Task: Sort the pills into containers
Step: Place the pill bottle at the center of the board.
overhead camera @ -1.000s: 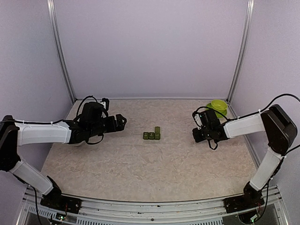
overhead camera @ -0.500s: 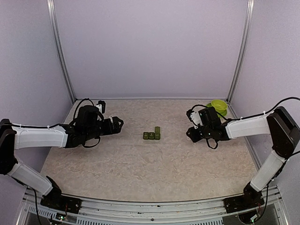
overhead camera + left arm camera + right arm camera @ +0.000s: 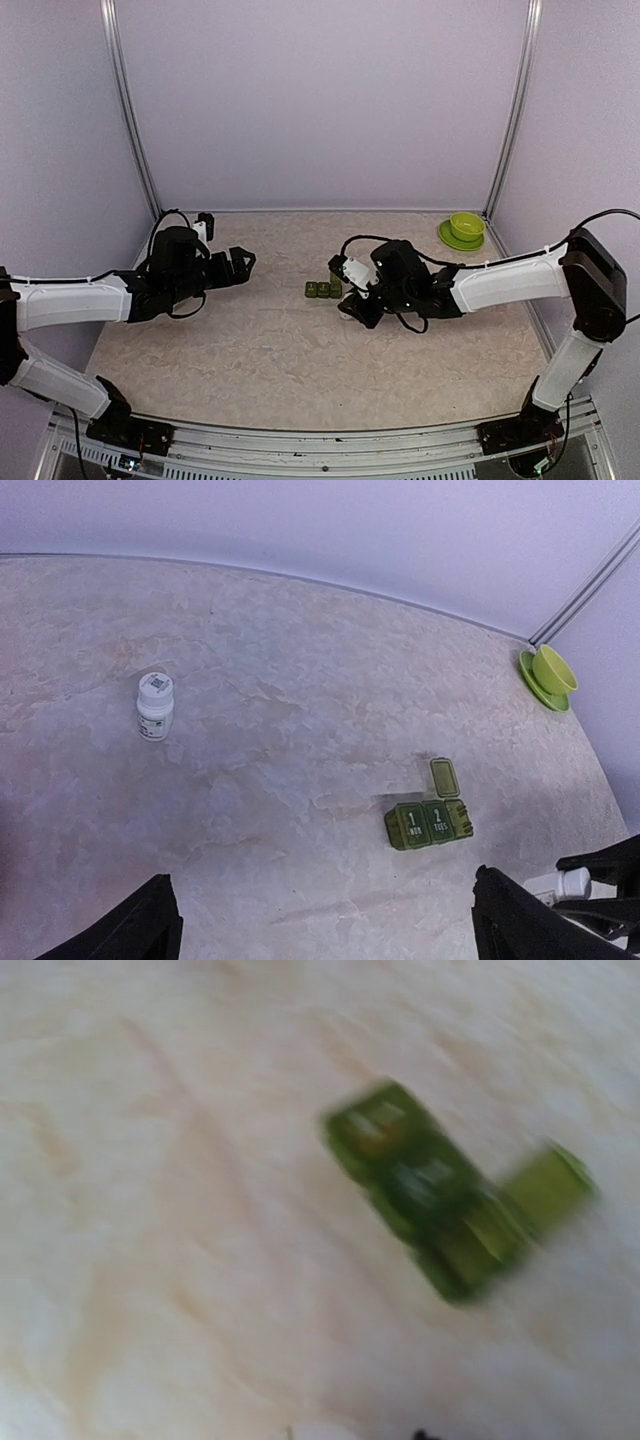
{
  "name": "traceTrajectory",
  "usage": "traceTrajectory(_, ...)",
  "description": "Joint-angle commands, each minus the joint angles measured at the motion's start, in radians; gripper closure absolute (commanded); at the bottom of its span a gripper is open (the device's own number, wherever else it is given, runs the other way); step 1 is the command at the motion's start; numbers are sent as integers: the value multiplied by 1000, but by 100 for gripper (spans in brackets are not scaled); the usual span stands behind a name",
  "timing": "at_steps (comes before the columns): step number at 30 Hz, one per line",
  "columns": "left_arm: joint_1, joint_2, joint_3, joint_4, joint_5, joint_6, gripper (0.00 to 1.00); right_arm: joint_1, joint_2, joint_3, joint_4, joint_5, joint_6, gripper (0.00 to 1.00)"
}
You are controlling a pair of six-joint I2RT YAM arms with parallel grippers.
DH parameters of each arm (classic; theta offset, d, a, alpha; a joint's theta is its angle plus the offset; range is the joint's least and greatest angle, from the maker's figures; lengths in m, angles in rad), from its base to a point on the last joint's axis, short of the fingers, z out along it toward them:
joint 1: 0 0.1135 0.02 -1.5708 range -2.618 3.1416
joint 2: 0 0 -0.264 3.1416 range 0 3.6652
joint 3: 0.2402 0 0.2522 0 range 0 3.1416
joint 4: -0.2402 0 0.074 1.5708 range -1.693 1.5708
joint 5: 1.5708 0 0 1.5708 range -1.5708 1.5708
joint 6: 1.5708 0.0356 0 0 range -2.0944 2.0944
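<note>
Black fingers (image 3: 140, 925) of the left gripper (image 3: 243, 263) stand spread wide with nothing between them. It hangs over the left part of the beige marbled table (image 3: 300, 350) and points toward the middle. In the left wrist view a white bottle (image 3: 154, 706) with a white cap stands upright on the table. It is alone and well apart from everything else, off to the left.

Near the table's middle lie the containers (image 3: 322, 289), a dark green row of three joined boxes resting flat on the surface. The left wrist view shows "1" and "2" printed on the two closed lids. The lid (image 3: 443, 777) of the third box, at the right end, is flipped open toward the back wall. What lies inside cannot be made out.

Just to the right of the row, and a little nearer the arms, is the right gripper (image 3: 352, 303). Its arm is stretched far across from the right side. It is close beside the open box, but whether it touches cannot be told. Its own camera view is smeared with blur and shows only the green row from above. The fingers are partly closed, and most likely hold something.

At the far right corner a lime-green bowl (image 3: 466, 225) sits on its saucer (image 3: 453, 240), well apart from both grippers.
</note>
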Motion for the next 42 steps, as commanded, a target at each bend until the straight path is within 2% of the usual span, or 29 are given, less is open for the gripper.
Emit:
traceTrajectory(1, 7, -36, -25, 24, -20, 2, 1, 70, 84, 82, 5, -2, -54, 85)
traceTrajectory(13, 18, -97, -81, 41, -12, -10, 1, 187, 253, 236, -68, 53, -130, 83)
traceTrajectory(20, 26, -113, -97, 40, -32, -12, 1, 199, 290, 267, -99, 66, -152, 81)
traceTrajectory(29, 104, -134, -138, 55, -21, -109, 1, 200, 303, 266, -102, 66, -158, 78)
traceTrajectory(36, 106, -188, -168, 77, -112, -106, 1, 200, 285, 260, -98, 83, -157, 65)
traceTrajectory(42, 109, -216, -180, 78, -109, -125, 1, 200, 217, 230, -78, 124, -176, 42)
